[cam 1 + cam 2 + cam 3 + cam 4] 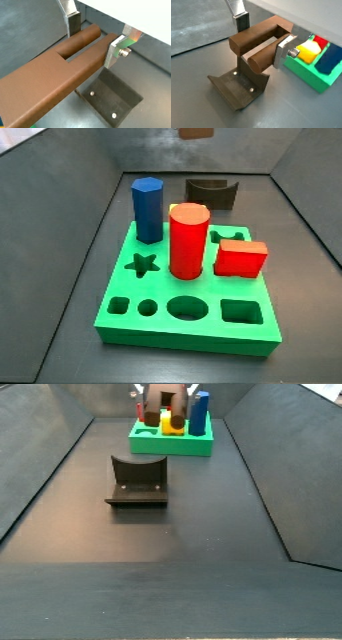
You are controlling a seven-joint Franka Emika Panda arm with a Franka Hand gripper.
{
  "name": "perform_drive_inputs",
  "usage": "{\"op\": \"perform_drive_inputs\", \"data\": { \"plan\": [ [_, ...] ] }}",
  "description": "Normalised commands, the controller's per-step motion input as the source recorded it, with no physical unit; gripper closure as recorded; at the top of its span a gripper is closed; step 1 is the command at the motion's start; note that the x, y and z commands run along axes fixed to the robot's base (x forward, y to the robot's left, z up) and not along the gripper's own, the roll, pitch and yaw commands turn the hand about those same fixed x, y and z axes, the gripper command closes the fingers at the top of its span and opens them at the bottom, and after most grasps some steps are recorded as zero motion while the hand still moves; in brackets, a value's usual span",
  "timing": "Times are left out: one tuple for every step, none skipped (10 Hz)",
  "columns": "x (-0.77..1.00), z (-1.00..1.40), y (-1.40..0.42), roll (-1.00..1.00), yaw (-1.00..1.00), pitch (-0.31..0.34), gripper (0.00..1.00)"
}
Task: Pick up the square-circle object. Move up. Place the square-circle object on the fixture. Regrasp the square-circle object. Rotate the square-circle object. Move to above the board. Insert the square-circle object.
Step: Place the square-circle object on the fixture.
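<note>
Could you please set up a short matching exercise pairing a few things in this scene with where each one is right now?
Things:
1. square-circle object
2. fixture
3. red cylinder
4. blue prism

Places:
A. standing in the board, beside the red block
B. on the floor, apart from the board
C. between the claw fingers
D. standing at the board's far corner

Pairs: 1-C, 2-B, 3-A, 4-D

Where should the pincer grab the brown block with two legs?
Judging from the wrist views, on its two outer sides, one finger on each, coming from above. The pincer already grips the brown block that way, above the fixture. These sides face the finger pads, and the slot between the legs stays free.
</note>
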Motion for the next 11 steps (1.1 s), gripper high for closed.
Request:
{"op": "perform_drive_inputs", "data": {
  "plan": [
    [0.86,-0.07,0.13,-1.00,0.03,0.236,1.00],
    [0.77,-0.05,0.09,-0.99,-0.01,0.258,1.00],
    [0.70,-0.03,0.07,-0.83,-0.05,0.235,1.00],
    [0.64,-0.02,0.07,-0.66,-0.08,0.203,1.00],
    [0.58,-0.02,0.06,-0.48,-0.10,0.173,1.00],
    [0.50,-0.01,0.05,-0.29,-0.11,0.139,1.00],
    [0.43,0.00,0.04,-0.20,-0.11,0.117,1.00],
    [0.38,-0.01,0.04,-0.18,-0.10,0.100,1.00],
    [0.26,-0.01,0.04,-0.17,-0.08,0.079,1.00],
    [0.22,-0.01,0.04,-0.16,-0.08,0.076,1.00],
    [0.12,-1.00,0.06,-1.00,-0.18,-0.034,1.00]
  ]
}}
